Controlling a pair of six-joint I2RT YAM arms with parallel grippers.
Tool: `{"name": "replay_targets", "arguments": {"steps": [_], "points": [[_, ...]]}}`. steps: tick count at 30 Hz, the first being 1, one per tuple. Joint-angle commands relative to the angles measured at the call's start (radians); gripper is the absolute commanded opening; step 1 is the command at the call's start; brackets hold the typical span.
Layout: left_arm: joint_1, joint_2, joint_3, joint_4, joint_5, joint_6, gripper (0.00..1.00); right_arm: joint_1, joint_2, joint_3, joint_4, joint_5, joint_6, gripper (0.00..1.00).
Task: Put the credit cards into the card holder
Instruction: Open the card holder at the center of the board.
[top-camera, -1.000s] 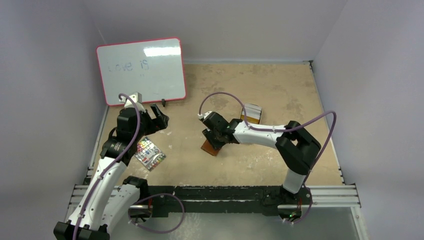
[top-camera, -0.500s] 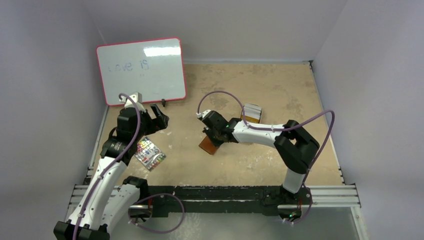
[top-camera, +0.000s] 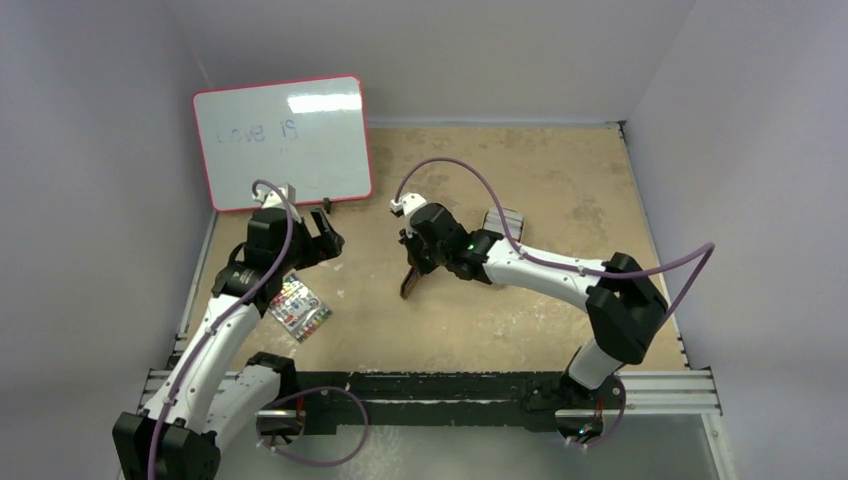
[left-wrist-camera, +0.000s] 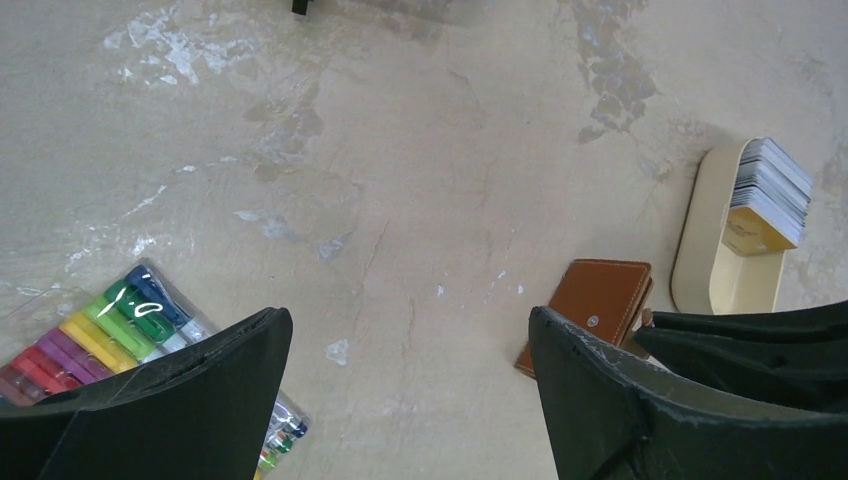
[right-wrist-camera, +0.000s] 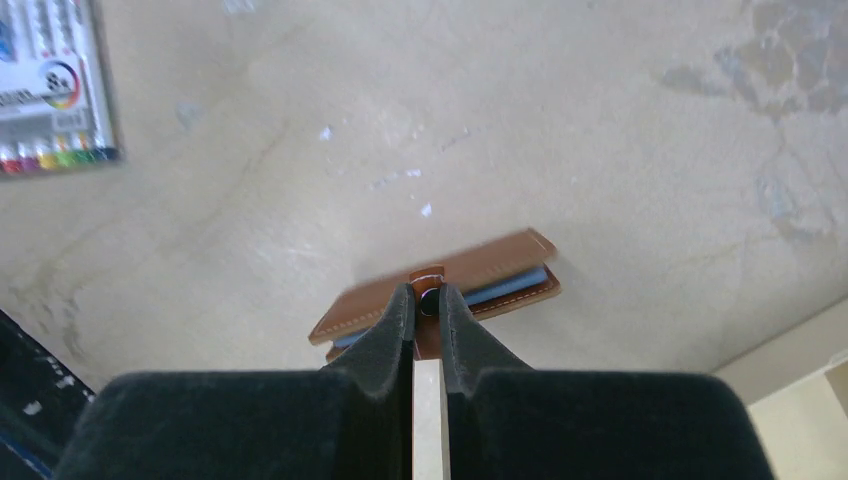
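The card holder (right-wrist-camera: 480, 265) is a brown leather wallet, folded, with a blue edge showing between its halves. My right gripper (right-wrist-camera: 427, 297) is shut on its small snap tab. From above, the card holder (top-camera: 409, 284) hangs tilted on edge under the right gripper (top-camera: 416, 266), mid-table. The credit cards (left-wrist-camera: 768, 190) stand as a pale stack with a gold one in front, inside a tan oval tin (left-wrist-camera: 705, 235), to the right of the card holder (left-wrist-camera: 595, 305). My left gripper (left-wrist-camera: 410, 325) is open above bare table, well left of it, and holds nothing.
A pack of coloured markers (top-camera: 298, 305) lies on the table under the left arm. A red-framed whiteboard (top-camera: 283, 140) leans at the back left. The tin with the cards (top-camera: 502, 220) sits just behind the right forearm. Walls enclose three sides.
My right gripper has closed on the card holder's tab and pulled it left and up onto its edge. The left arm has barely moved, still open.
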Motion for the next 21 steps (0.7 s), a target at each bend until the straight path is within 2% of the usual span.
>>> {"name": "replay_targets", "arguments": {"steps": [1,3,9,15,19,21], "points": [[0.000,0.044,0.037,0.020,0.010,-0.028,0.87,0.004,-0.022,0.020,0.121,-0.042,0.021,0.06],[0.000,0.064,0.041,0.013,0.013,-0.049,0.87,0.002,-0.028,0.004,0.141,-0.086,0.043,0.07],[0.000,0.117,0.004,0.052,0.063,-0.118,0.80,0.000,-0.023,-0.023,0.145,-0.082,0.090,0.08],[-0.002,0.195,-0.028,0.128,0.231,-0.126,0.69,-0.013,-0.089,-0.134,0.170,-0.044,0.161,0.10],[-0.009,0.207,-0.039,0.162,0.252,-0.144,0.66,-0.019,-0.164,-0.238,0.205,-0.021,0.233,0.11],[-0.010,0.213,-0.052,0.191,0.267,-0.160,0.65,-0.025,-0.219,-0.309,0.287,-0.046,0.261,0.12]]}}
